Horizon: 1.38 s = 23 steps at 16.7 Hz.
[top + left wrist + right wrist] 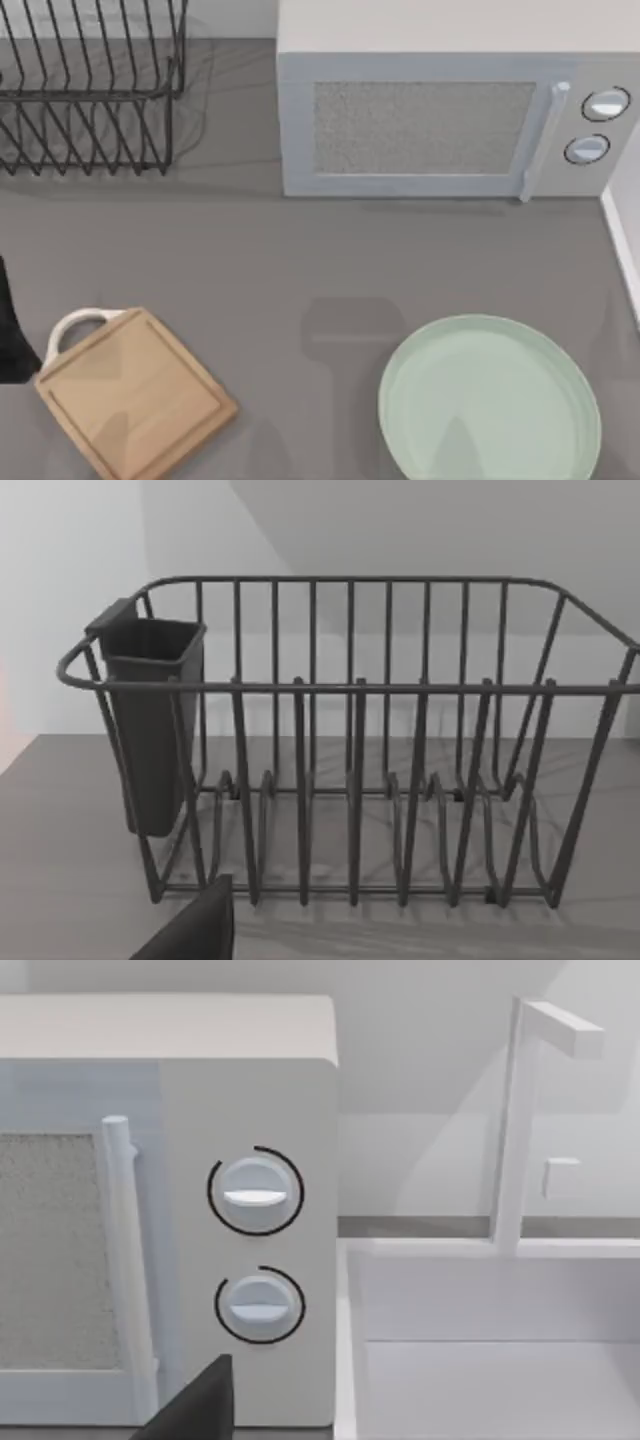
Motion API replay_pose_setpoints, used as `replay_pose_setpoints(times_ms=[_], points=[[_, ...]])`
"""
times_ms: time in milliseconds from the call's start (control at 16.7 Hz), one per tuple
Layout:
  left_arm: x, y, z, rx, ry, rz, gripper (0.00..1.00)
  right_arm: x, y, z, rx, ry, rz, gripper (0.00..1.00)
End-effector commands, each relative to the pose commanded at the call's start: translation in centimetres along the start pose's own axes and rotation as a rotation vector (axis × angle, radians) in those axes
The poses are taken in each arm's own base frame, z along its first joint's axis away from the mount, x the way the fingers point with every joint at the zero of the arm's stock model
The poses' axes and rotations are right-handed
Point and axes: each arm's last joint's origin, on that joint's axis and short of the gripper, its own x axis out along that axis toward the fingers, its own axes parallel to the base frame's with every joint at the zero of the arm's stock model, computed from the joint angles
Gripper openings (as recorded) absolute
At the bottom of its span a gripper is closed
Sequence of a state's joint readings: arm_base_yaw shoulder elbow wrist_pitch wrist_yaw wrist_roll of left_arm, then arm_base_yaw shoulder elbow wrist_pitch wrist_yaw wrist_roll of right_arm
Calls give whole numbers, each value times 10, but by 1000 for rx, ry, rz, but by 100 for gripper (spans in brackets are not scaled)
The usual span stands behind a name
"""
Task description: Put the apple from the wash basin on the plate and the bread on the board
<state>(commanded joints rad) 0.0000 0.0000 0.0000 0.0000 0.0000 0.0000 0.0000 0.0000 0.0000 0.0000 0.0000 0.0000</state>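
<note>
The pale mint-green plate [490, 400] lies at the front right of the grey counter. At the front left rests the wooden board [130, 390], turned at an angle, with its white loop handle toward the back left. The white wash basin [480, 1360] with its tap stands right of the microwave; its rim [622, 240] shows at the right edge of the top view. The apple and the bread are out of view. A dark part of my left gripper [195, 930] faces the dish rack. A dark part of my right gripper [195, 1405] faces the microwave's knobs and the basin.
A black wire dish rack [90, 90] with a dark cutlery cup [150, 720] stands at the back left. A white microwave [440, 110], door shut, takes up the back middle and right. A dark piece of my left arm [8, 330] sits at the left edge.
</note>
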Motion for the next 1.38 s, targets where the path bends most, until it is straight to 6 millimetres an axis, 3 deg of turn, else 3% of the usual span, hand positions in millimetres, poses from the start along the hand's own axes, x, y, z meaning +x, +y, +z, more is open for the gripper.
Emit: replay_pose_setpoints(times_ms=[780,1080,1260,1380], points=[[0,0,0,0,0,0,100,0,-1,6,-6,20,-5,100],[0,0,0,0,0,0,100,11,-5,46,-47,204,-39,100],[0,0,0,0,0,0,100,35,-11,78,-76,392,-64,100],[0,0,0,0,0,0,100,61,-18,96,-91,539,-76,100]])
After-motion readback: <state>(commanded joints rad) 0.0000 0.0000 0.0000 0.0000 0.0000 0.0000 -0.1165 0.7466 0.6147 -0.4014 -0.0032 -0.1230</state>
